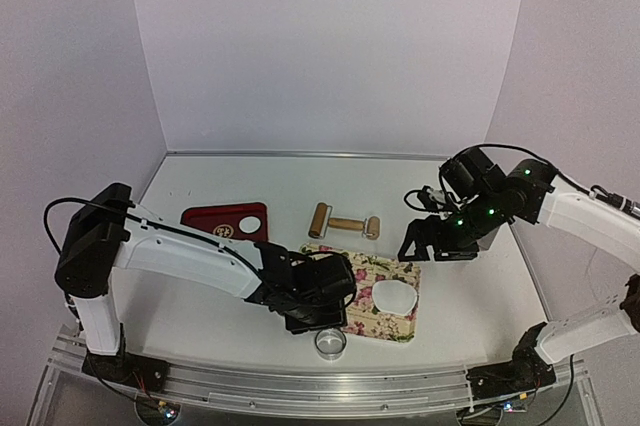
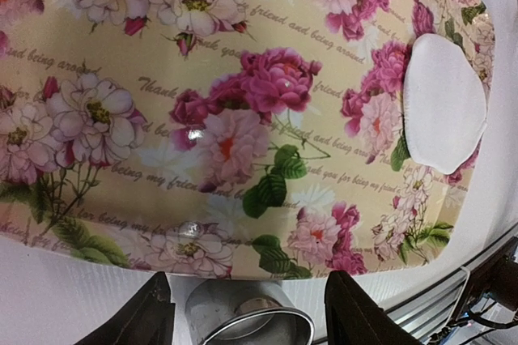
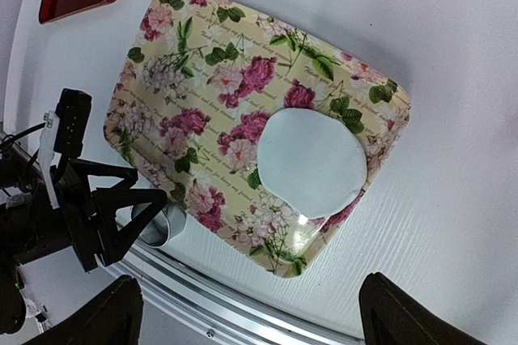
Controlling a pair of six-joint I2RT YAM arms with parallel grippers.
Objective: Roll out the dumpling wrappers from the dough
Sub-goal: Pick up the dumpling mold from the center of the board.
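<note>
The dough [image 1: 393, 298] is a flattened white oval sheet lying on the right part of the floral tray [image 1: 345, 271]; it also shows in the left wrist view [image 2: 443, 102] and the right wrist view [image 3: 312, 160]. A shiny metal ring cutter [image 2: 247, 321] stands on the table just off the tray's near edge. My left gripper [image 2: 247, 280] is open, one finger on each side of the cutter with small gaps. My right gripper [image 3: 243, 304] is open and empty, up above the tray's right side. A small white round patch [image 1: 251, 219] shows on the red tray; I cannot tell whether it is a wrapper.
A wooden rolling pin [image 1: 345, 222] lies on the table behind the floral tray. A red tray [image 1: 215, 218] sits at the back left. The table's metal front rail [image 3: 243, 313] runs close in front of the cutter. White walls enclose the table.
</note>
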